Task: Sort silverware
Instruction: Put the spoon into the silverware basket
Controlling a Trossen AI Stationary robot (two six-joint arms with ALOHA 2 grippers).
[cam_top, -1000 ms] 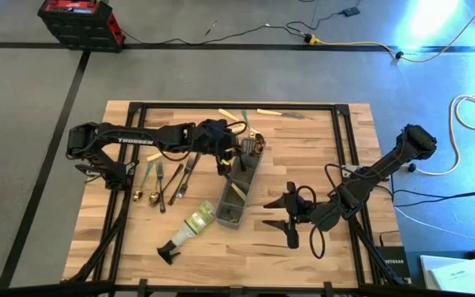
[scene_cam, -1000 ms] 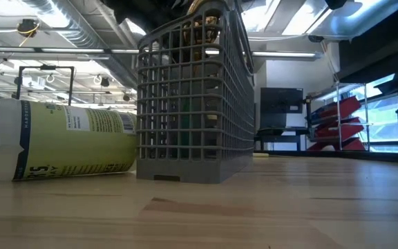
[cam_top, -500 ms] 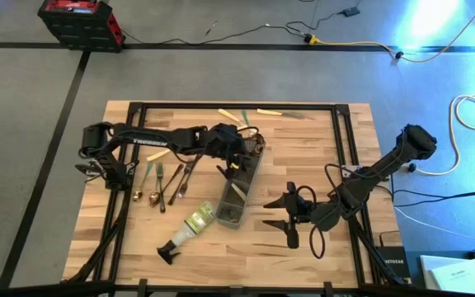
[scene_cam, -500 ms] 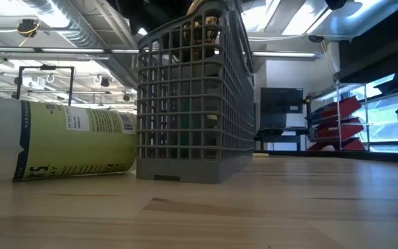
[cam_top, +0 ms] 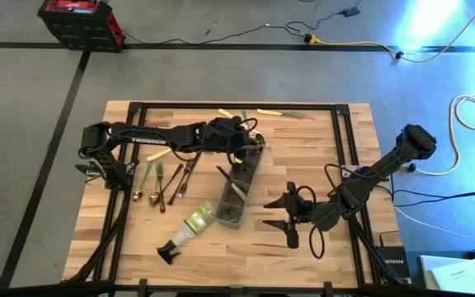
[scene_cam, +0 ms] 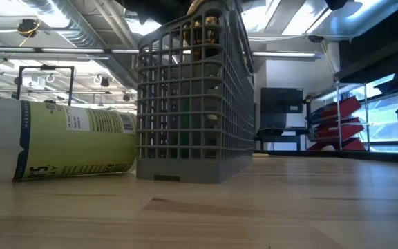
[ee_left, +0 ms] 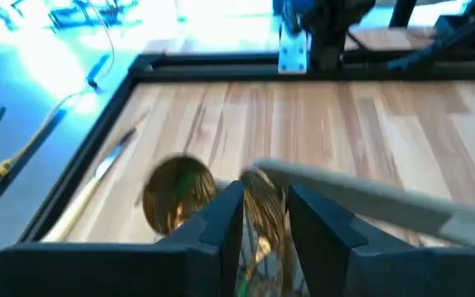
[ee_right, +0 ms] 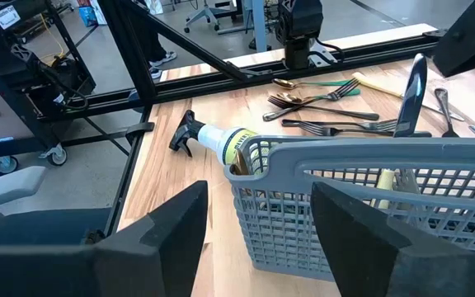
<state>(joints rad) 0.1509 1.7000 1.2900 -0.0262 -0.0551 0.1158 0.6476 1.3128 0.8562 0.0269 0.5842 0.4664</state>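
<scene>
now, a gold piece in the caddy's far end

right now the left end effector (cam_top: 239, 150) hangs over the far end of the grey caddy (cam_top: 239, 191), fingers (ee_left: 221, 223) partly open and empty above a gold piece of silverware (ee_left: 264, 206); the left wrist view shows it through the gap between them, down in the caddy past the fingertips. what kind of piece it is i cannot tell. a round gold bowl, likely a spoon already standing in the caddy (ee_left: 177, 194), sits just beside those fingers.

the right end effector (cam_top: 292, 213) waits above the table (cam_top: 303, 148) on the other side of the caddy, well apart from the left one, its fingers spread and empty.

the rest of the silverware is scattered: a cluster of forks and spoons (cam_top: 165, 180) lies back along the left arm, near its elbow, and a few cream-handled pieces (cam_top: 262, 112) rest beyond the end effector by the table's far edge. a spray bottle (cam_top: 190, 228) lies on its side touching the caddy's near end.

to do this step well, my judgement is that any piece brought here should hang plumb over the right compartment before the fingers let go, low enough that it slides in rather than bouncing off the mesh rim. steer clear of the gold bowl alongside, since a nudge could jam both. afterwards, lift straight up before swinging back for the forks.
</scene>
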